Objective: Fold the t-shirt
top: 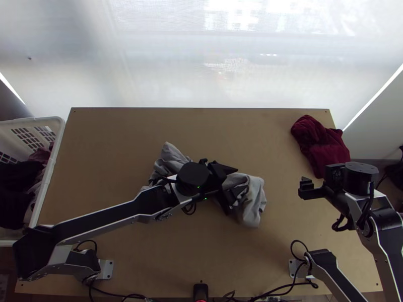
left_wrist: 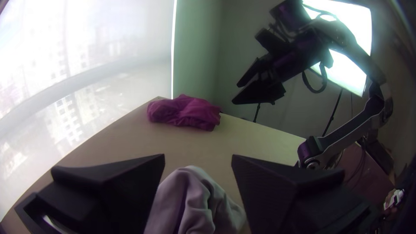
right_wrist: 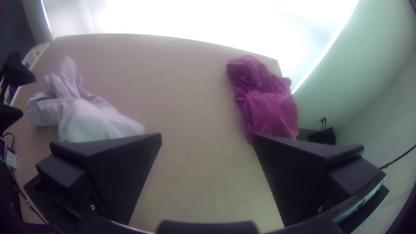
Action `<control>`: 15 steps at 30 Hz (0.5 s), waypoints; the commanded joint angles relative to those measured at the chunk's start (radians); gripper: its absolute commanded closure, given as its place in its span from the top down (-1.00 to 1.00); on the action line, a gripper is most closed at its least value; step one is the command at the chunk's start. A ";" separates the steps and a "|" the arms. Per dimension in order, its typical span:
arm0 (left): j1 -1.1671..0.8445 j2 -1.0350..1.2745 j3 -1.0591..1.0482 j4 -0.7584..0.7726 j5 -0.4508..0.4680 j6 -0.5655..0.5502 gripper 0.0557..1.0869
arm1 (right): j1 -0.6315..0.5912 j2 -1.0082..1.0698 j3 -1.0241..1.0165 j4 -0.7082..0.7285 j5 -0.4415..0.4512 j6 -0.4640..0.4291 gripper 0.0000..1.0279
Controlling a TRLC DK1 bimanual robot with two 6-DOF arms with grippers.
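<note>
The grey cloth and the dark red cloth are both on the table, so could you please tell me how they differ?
The grey cloth lies near the table's middle, while the dark red cloth lies by the far right corner. The grey cloth sprawls out sideways with loose ends; the dark red cloth makes a more compact heap. The left gripper is over the grey cloth, but not over the dark red one. Both are rumpled and rest on the wooden table.
</note>
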 commanded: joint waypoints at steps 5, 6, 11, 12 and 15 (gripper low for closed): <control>0.114 -0.025 0.006 -0.079 -0.011 -0.010 0.92 | -0.013 -0.002 -0.020 0.016 -0.002 0.002 0.90; 0.162 -0.048 -0.005 -0.105 -0.011 -0.007 0.91 | -0.011 0.000 -0.020 0.016 -0.002 0.002 0.90; 0.433 -0.186 -0.089 -0.248 0.021 0.053 0.90 | -0.001 0.023 -0.017 0.016 -0.016 0.006 0.90; 0.484 -0.209 -0.099 -0.303 0.030 0.073 0.90 | -0.001 0.028 -0.017 0.016 -0.025 0.011 0.90; 0.618 -0.291 -0.180 -0.427 0.041 0.148 0.90 | -0.005 0.037 -0.015 0.019 -0.051 0.026 0.90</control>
